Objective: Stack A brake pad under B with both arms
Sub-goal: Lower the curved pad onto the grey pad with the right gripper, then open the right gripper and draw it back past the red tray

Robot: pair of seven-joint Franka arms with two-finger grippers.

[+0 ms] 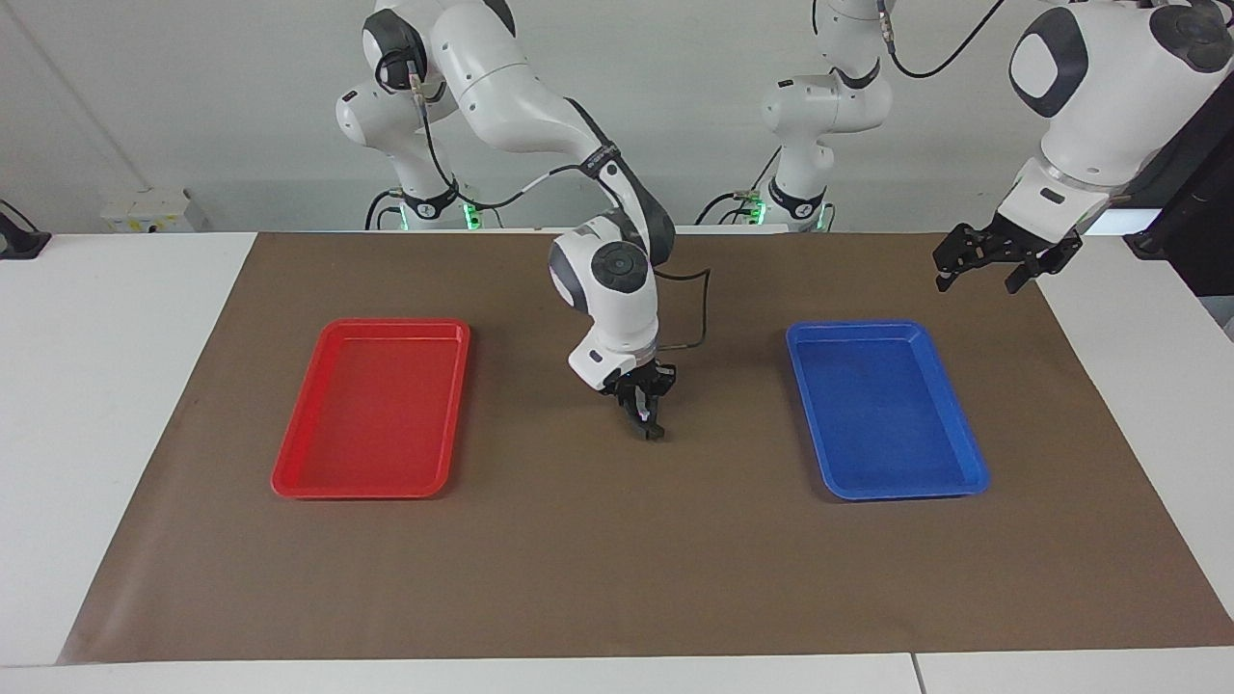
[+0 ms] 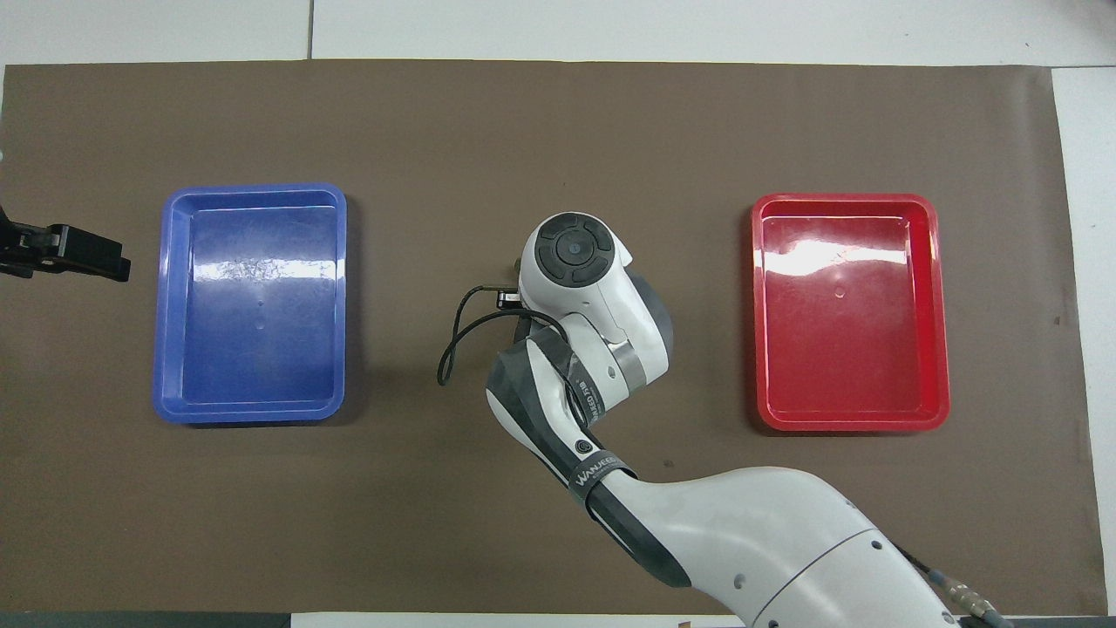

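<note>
My right gripper (image 1: 648, 416) points straight down at the middle of the brown mat, between the two trays. Its tip is right at a small dark piece (image 1: 655, 433) on the mat. I cannot tell whether that piece is the brake pad, B, or both stacked. In the overhead view the right arm's wrist (image 2: 571, 253) hides the gripper and whatever lies under it. My left gripper (image 1: 981, 278) hangs open and empty above the mat's corner at the left arm's end, beside the blue tray, and waits. It also shows as the left gripper (image 2: 105, 255) in the overhead view.
An empty blue tray (image 1: 964, 453) lies toward the left arm's end of the mat, and an empty red tray (image 1: 289, 472) toward the right arm's end. A black cable (image 2: 449, 349) loops off the right wrist. White table borders the brown mat (image 1: 617, 578).
</note>
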